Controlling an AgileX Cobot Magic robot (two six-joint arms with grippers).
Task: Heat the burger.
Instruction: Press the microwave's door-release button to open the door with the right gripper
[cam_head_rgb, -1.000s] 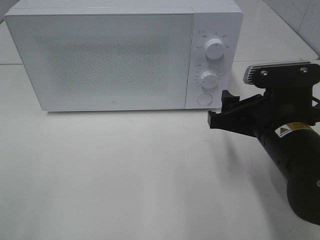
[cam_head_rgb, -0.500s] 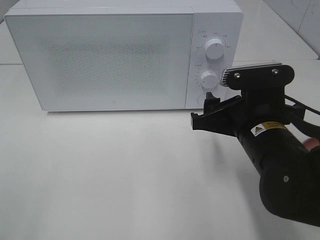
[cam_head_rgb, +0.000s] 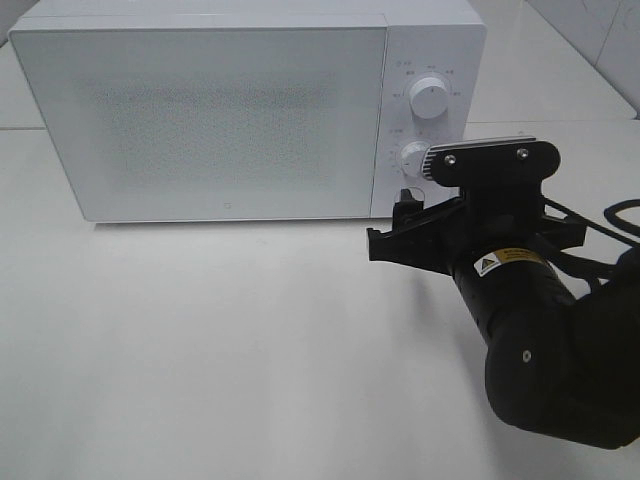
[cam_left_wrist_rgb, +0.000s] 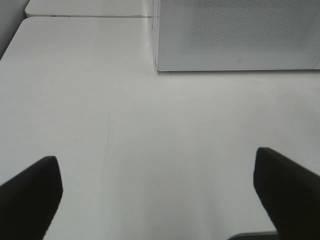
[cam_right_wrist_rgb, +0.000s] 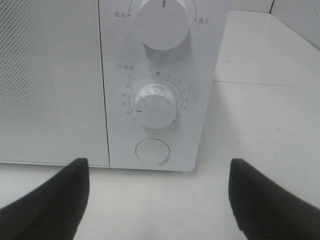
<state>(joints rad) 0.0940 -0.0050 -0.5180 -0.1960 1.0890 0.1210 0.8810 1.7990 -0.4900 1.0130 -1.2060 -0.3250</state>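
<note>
The burger is not in view. A white microwave stands at the back of the table with its door shut; its frosted window shows nothing inside. My right gripper is open and empty, just in front of the control panel's lower part. In the right wrist view the gripper faces the lower dial and the round button, with its fingers wide apart. My left gripper is open and empty over the bare table, short of the microwave's front left corner.
The control panel has an upper knob and a lower dial. The white table spreads in front of the microwave. A tiled wall stands at the back right. A black cable loops behind the right arm.
My right arm has moved left and towards the microwave's control panel, so the open gripper now sits in front of the lower part of the panel. The microwave has not changed.
</note>
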